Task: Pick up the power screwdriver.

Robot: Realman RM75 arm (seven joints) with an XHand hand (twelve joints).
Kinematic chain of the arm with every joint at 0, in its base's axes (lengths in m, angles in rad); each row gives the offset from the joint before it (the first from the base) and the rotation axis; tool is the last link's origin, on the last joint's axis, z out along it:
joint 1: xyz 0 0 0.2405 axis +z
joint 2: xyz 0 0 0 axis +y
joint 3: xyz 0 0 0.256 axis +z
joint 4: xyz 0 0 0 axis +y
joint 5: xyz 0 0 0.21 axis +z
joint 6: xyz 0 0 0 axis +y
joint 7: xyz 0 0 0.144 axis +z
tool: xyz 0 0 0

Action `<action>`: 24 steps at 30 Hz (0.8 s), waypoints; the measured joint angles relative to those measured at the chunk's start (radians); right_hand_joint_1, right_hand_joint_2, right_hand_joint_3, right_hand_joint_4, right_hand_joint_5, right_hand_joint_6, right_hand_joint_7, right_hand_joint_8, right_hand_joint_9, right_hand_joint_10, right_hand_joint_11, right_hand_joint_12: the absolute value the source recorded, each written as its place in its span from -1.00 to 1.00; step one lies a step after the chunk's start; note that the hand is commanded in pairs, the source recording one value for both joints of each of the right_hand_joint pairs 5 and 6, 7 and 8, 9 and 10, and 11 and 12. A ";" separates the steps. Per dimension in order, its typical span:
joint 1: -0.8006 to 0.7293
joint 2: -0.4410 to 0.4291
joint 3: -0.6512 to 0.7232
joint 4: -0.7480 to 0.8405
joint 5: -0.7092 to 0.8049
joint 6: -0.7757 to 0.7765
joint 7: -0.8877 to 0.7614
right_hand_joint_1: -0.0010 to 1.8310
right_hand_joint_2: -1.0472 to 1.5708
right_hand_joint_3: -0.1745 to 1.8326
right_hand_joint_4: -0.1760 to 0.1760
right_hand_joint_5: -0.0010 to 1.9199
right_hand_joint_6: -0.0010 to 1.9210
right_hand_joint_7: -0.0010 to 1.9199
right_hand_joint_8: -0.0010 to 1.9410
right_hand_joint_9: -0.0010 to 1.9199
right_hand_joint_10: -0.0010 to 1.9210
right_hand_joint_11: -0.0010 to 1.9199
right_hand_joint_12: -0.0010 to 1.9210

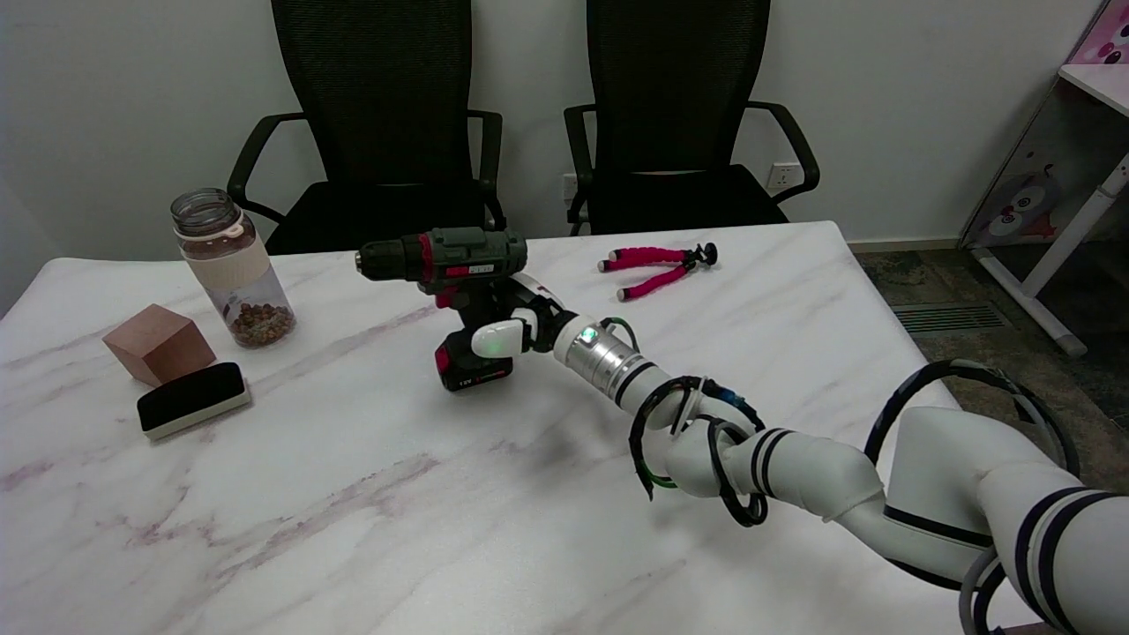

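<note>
Power screwdriver: stands upright near the middle of the table, resting on its red-and-black battery base, chuck pointing toward the jar side. Upright, it offers its handle to a hand arriving from the side.

Right hand: open around the handle between the tool's body and the battery, fingers straddling it from the chair-facing and near sides. I judge this not yet a grasp on the handle, though the far fingers are hidden behind the tool.

Right arm: reaches in low from the lower right corner, nearly level with the tabletop, which suits a sideways grip on an upright handle.

Lift: not evident; the battery base appears to sit on the surface, so I take the pick-up as not yet gripped or raised.

Jar: clear, with a pale band and dark contents at the bottom, standing well left of the tool and clear of the arm's path.

Wooden block: near the left edge, just beside a black-and-white eraser.

Mini tripod: pink legs, lying flat beyond the arm toward the far edge.

Table: white marble pattern with faint pink veins, smooth and glossy.

Room: two black mesh office chairs against a plain pale wall; a wall socket low down; a white desk frame at the right.
</note>
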 measured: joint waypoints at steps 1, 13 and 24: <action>0.000 -0.001 0.000 -0.001 0.000 0.000 0.000 0.08 -0.65 -0.02 1.00 -0.75 -0.75 -0.75 -0.76 -0.74 -0.74 -0.83 -0.83; 0.000 -0.004 0.000 -0.005 0.002 0.000 -0.002 0.17 -0.52 0.13 1.00 -0.64 -0.64 -0.64 -0.65 -0.42 -0.42 -0.16 -0.16; 0.001 -0.006 0.002 -0.007 0.004 -0.003 0.001 0.20 -0.46 0.27 1.00 -0.56 -0.56 -0.56 -0.57 -0.25 -0.25 -0.05 -0.05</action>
